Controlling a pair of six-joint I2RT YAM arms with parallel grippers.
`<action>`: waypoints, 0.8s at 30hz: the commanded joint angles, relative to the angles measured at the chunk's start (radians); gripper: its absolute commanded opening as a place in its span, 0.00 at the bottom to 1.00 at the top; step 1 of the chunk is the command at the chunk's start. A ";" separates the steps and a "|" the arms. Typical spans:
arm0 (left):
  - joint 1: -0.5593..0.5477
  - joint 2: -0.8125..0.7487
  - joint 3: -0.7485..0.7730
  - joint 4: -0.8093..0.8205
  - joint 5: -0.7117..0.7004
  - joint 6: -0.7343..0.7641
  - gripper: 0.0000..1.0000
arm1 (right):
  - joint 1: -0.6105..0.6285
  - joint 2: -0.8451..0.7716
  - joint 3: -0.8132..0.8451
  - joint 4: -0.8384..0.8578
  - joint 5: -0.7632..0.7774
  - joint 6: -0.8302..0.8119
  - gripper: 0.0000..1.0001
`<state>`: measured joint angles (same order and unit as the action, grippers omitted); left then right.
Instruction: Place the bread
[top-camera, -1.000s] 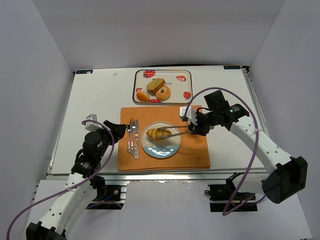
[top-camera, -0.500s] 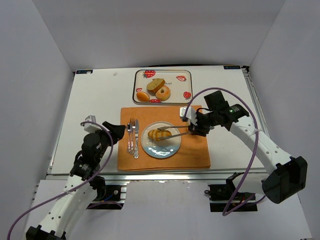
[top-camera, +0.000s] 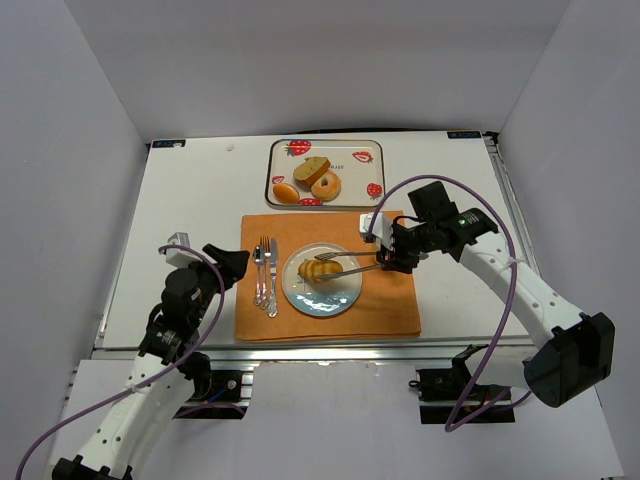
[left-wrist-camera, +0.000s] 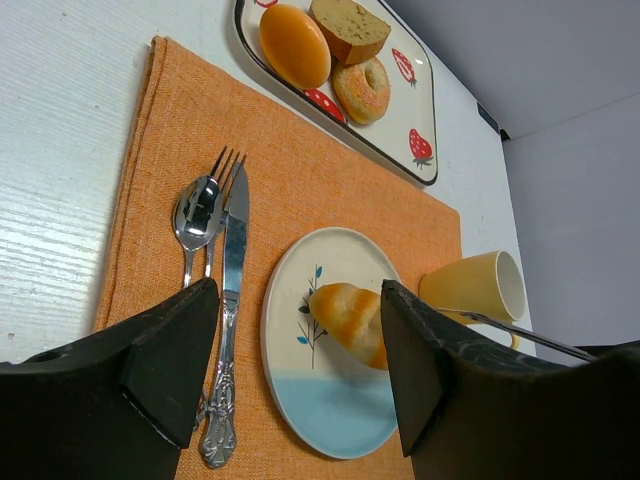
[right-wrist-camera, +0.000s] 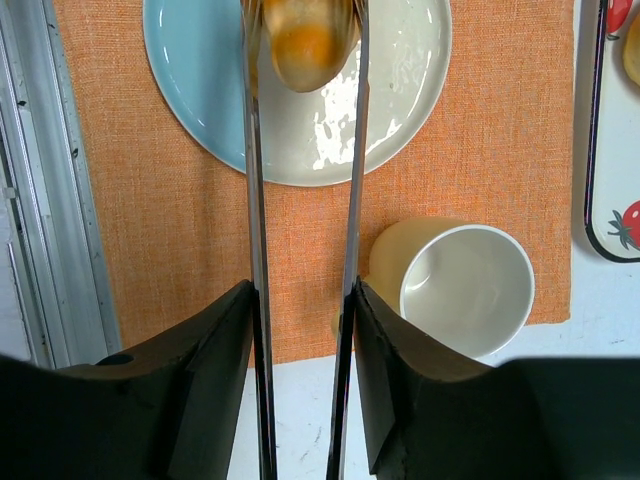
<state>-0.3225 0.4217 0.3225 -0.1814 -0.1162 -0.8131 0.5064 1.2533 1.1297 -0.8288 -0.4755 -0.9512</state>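
A golden bread roll (top-camera: 318, 268) is pinched between the tips of metal tongs (top-camera: 352, 263) over the white and blue plate (top-camera: 330, 302). I cannot tell whether it touches the plate. My right gripper (top-camera: 386, 258) is shut on the tongs' handles. In the right wrist view the gripper (right-wrist-camera: 300, 300) squeezes the tongs (right-wrist-camera: 255, 200), and the roll (right-wrist-camera: 305, 35) sits at their far end above the plate (right-wrist-camera: 400, 90). My left gripper (top-camera: 235, 262) is open and empty, left of the cutlery. Its wrist view (left-wrist-camera: 297, 300) shows the roll (left-wrist-camera: 350, 320) on the plate (left-wrist-camera: 340, 425).
The plate lies on an orange placemat (top-camera: 390, 300), with a fork, spoon and knife (top-camera: 265, 275) to its left. A yellow cup (right-wrist-camera: 465, 285) stands upright at the mat's right corner. A strawberry tray (top-camera: 345, 150) holding more pastries stands behind.
My left arm has barely moved. The right arm, tongs and roll have hardly moved.
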 joint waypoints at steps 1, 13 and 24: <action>0.000 -0.009 0.038 -0.013 -0.010 -0.003 0.75 | 0.003 -0.034 0.036 0.020 -0.034 0.009 0.48; 0.000 -0.001 0.035 -0.006 -0.002 -0.004 0.75 | -0.022 -0.063 0.004 0.063 -0.032 0.035 0.49; 0.000 0.037 0.050 0.026 0.006 0.005 0.75 | -0.057 0.191 0.137 0.418 0.241 0.022 0.39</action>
<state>-0.3225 0.4534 0.3260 -0.1783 -0.1154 -0.8127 0.4587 1.3510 1.1831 -0.5667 -0.3363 -0.8993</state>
